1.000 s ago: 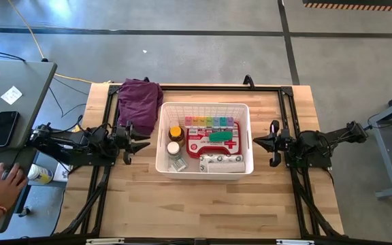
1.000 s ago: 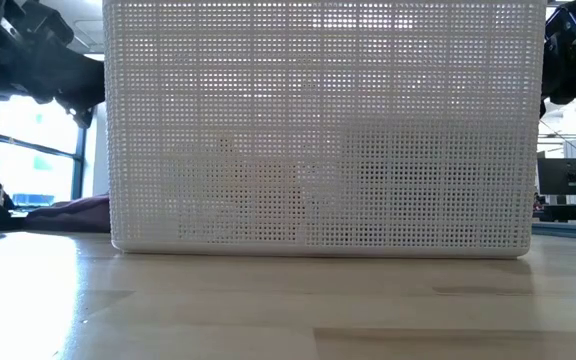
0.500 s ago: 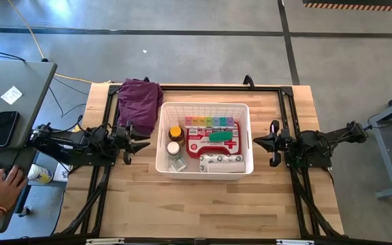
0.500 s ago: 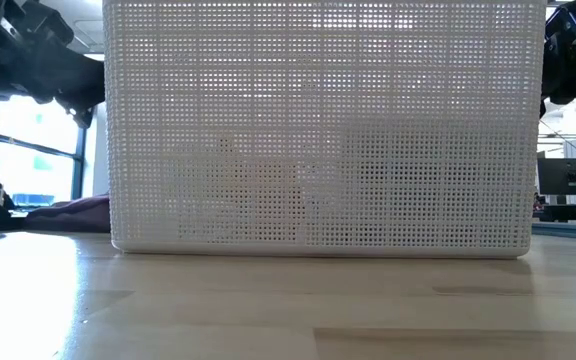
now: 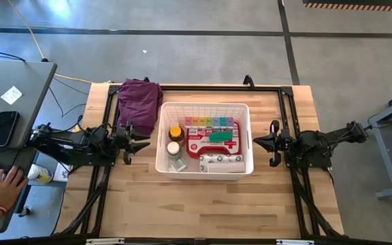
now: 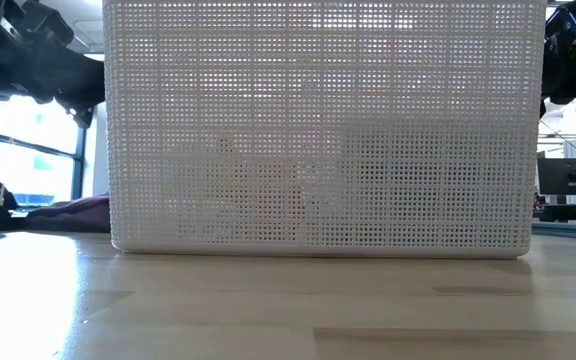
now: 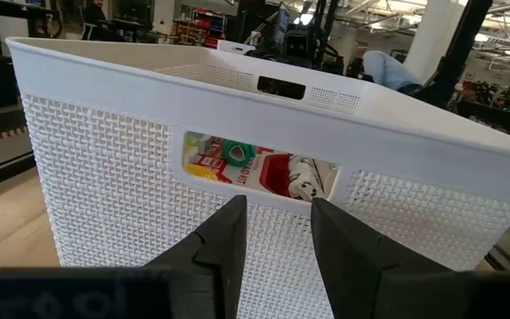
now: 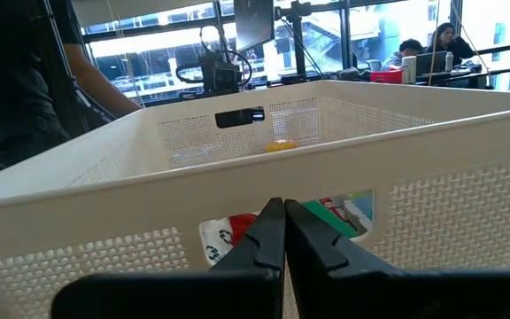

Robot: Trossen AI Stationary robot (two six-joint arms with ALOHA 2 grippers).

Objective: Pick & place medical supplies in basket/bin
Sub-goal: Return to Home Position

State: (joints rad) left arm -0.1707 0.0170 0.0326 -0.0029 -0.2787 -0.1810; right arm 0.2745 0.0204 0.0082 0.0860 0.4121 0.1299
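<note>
Wooden counter (image 5: 203,204), bearing white basket (image 5: 205,105) at centre. Inside: red first-aid pouch (image 5: 197,144) under green tube (image 5: 218,137), rainbow pill organizer (image 5: 209,122) at 12 o'clock, amber bottle (image 5: 175,132) at 9. Left gripper (image 5: 141,140) near basket at 9 o'clock, jaws apart, empty; right gripper (image 5: 257,141) at 3 o'clock, jaws together. Purple cloth (image 5: 139,99) at 10 o'clock.

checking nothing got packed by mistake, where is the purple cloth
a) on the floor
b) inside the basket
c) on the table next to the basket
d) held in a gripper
c: the purple cloth lies bunched on the table, outside the rim of the basket, by its far left corner.
</note>
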